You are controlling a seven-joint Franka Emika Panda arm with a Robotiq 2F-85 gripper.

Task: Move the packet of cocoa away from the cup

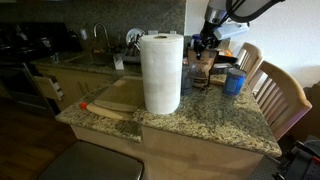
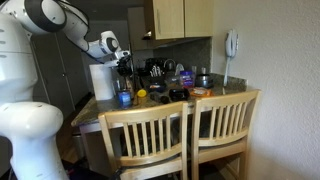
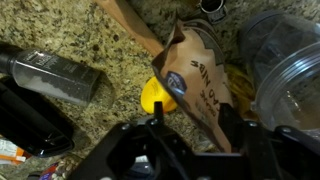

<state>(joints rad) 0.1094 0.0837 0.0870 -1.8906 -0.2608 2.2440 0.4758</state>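
Paper-towel roll (image 1: pixel 161 72) on granite ctr (image 1: pixel 205 128); 2 wood chairs (image 2: pixel 180 135) alongside.

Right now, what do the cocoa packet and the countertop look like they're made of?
The cocoa packet: probably brown kraft paper, matte and creased, with printed lettering. The countertop: likely polished granite, going by its speckled tan-and-black grain.

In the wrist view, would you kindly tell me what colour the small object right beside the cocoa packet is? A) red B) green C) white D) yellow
D: a small yellow object shows on the granite counter, right at the edge of the packet of cocoa.
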